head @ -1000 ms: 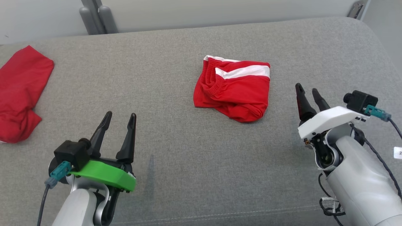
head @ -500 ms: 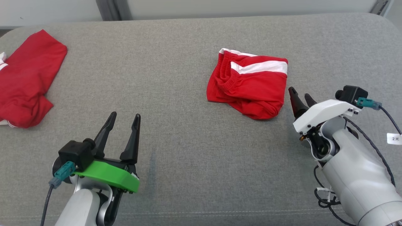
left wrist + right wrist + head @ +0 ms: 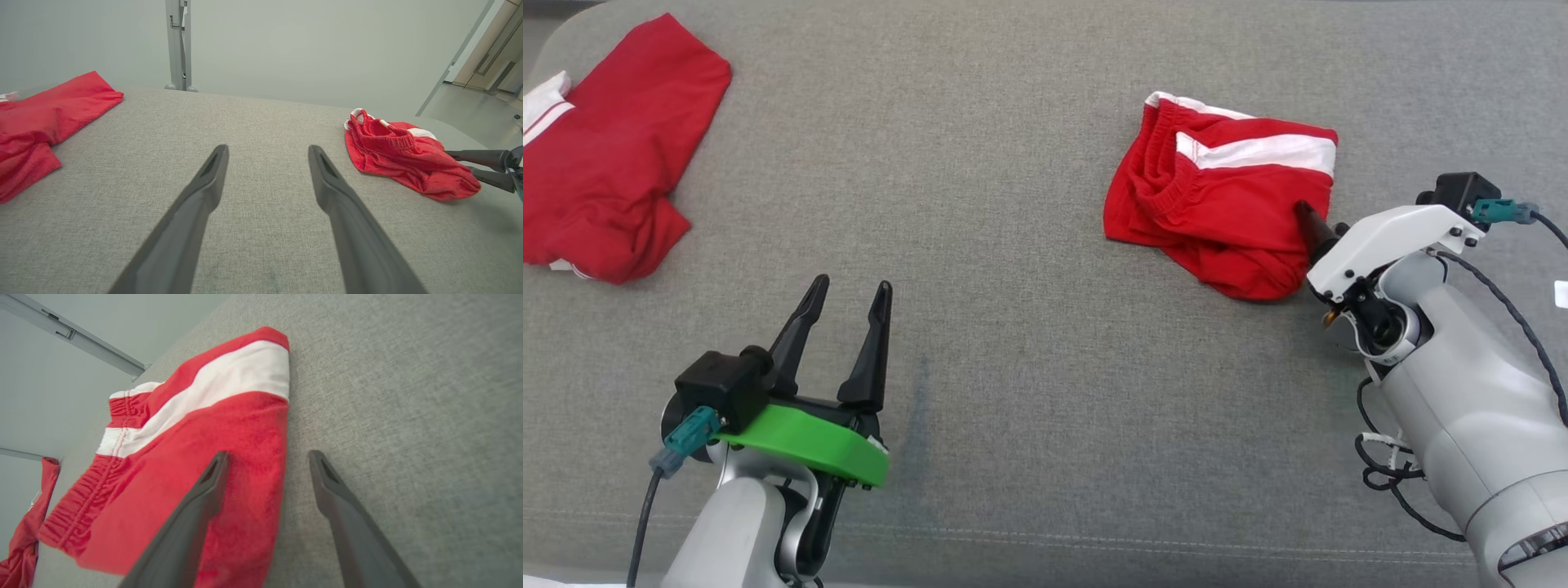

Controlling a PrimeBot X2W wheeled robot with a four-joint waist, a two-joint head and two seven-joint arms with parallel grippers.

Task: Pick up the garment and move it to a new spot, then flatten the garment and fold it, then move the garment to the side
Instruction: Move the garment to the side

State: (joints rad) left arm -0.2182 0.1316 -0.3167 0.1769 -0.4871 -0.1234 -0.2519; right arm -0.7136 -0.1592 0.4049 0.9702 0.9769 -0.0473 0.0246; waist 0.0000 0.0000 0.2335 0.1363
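- Right end effector (image 3: 268,456) has closed in on the shorts (image 3: 1225,204) since a second ago; it then stood apart, to their right, and is now at their right edge. The head camera has tipped down over the same interval, so the general shift of the picture is not movement of the items.
- Its fingers stand apart and clamp nothing. In the right wrist view, one finger lies over the red fabric and the other over bare desk (image 3: 1013,327), with the garment's edge between them. Contact with the cloth cannot be confirmed.
- Left end effector (image 3: 853,286) is at the near left above the desk, fingers apart and empty, well clear of both garments.
- Shorts: red, with a white stripe and a gathered waistband, lying folded into a compact bundle on the right half of the desk, waistband toward the left.
- Second red garment (image 3: 613,155) with white trim lies at the far left corner, well apart from the shorts.
- Desk surface is grey fabric.
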